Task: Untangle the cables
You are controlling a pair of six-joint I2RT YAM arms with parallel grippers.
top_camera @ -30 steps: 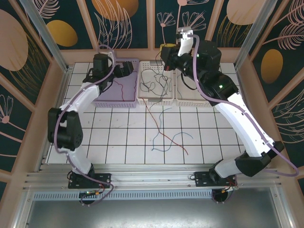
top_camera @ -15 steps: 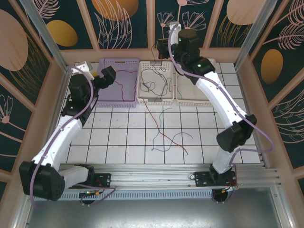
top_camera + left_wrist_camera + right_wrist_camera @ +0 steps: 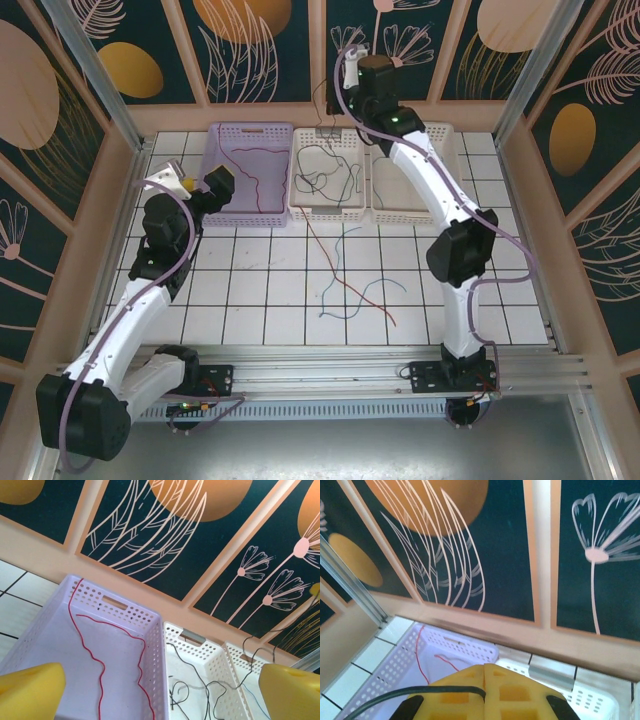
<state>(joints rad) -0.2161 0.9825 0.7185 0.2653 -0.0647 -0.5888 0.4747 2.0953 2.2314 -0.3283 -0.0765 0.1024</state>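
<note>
- The cables point(image 3: 345, 288) are very thin, bendy strings in red, blue and dark grey.
- The middle basket point(image 3: 325, 212) is a white plastic box with rows of little holes in its walls. Some dark cables point(image 3: 320, 178) lie inside it in loose, loopy curls.
- Just left of the middle basket sits the purple basket point(image 3: 255, 218). It is the same holey plastic and has a slot handle in its far wall. One red cable point(image 3: 100, 675) wiggles along its floor.
- Just right of the middle basket sits the right basket point(image 3: 395, 215), which is also white with holes.
- In front of the middle basket is the surface point(image 3: 250, 300), made of white square tiles with dark lines. A red and a blue string lie there, crossing over each other in a messy bunch.
- The right hand point(image 3: 348, 98) is up high, behind the middle basket. Its soft yellow foam pads point(image 3: 457, 682) are squeezed together on one dark cable point(image 3: 450, 691). That string hangs down toward the middle basket.
- The left hand point(image 3: 205, 186) is well to the left of the middle basket, at the near left side of the purple one. Its yellow foam pads point(image 3: 30, 690) are spread wide apart.
</note>
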